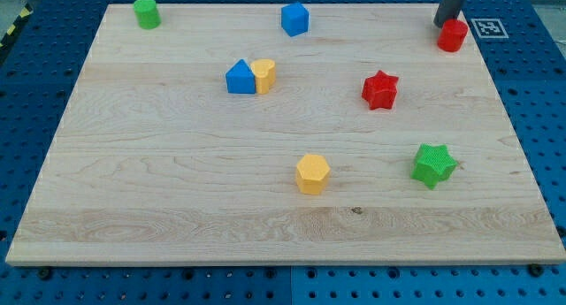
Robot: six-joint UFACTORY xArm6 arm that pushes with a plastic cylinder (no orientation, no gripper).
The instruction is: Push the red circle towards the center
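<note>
Pale wooden counter (177, 172), rectangular, lying on a blue perforated base (35, 93).

Items sitting directly on it:
- green cylinder (147, 13), resting near the view's top left corner.
- blue cube (294, 19), sitting at the view's top, near the middle.
- red circle (453, 35), standing near the view's top right corner, with my tip (439, 24) touching its upper left side.
- blue triangular block (240, 78) and yellow heart (263, 76), lying side by side and touching, left of centre.
- red star (380, 90), sitting right of centre.
- yellow hexagon (312, 174), resting toward the view's bottom.
- green star (433, 165), sitting at the lower right.
</note>
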